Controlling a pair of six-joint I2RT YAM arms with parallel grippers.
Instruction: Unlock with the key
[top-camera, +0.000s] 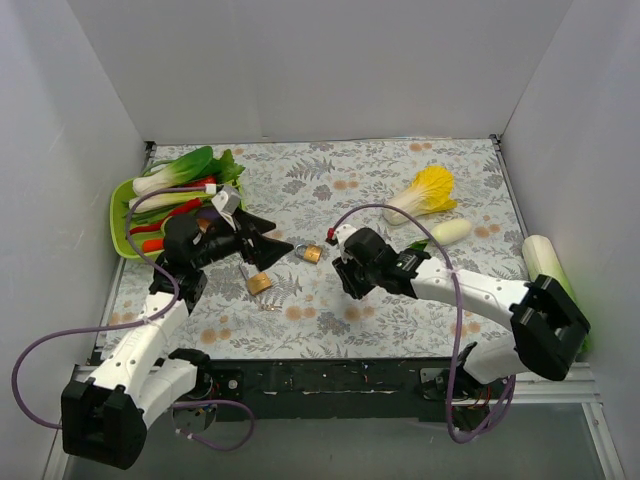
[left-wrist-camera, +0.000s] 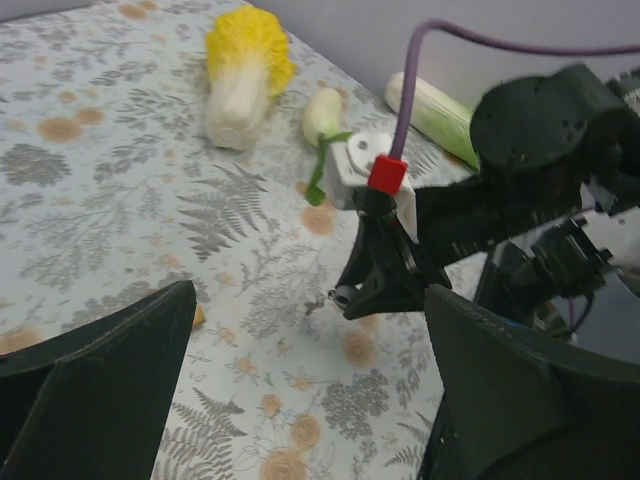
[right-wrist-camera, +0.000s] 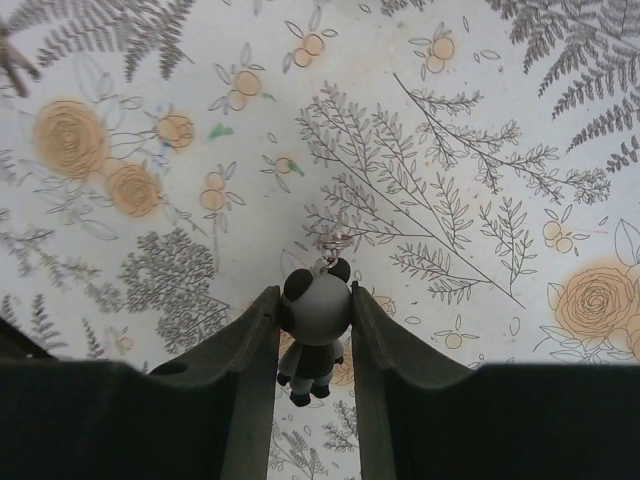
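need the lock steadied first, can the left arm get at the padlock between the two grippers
Probably yes: the left gripper stands open just beside that padlock, with only bare cloth between; the right gripper, holding the key, sits beyond it.

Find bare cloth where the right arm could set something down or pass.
Free: the far strip of floral cloth between the green vegetable tray and the yellow-leafed cabbage, and the near strip along its front edge. Crowded: the centre, where two brass padlocks lie by the open left gripper and the right gripper clamping the small panda-headed key.
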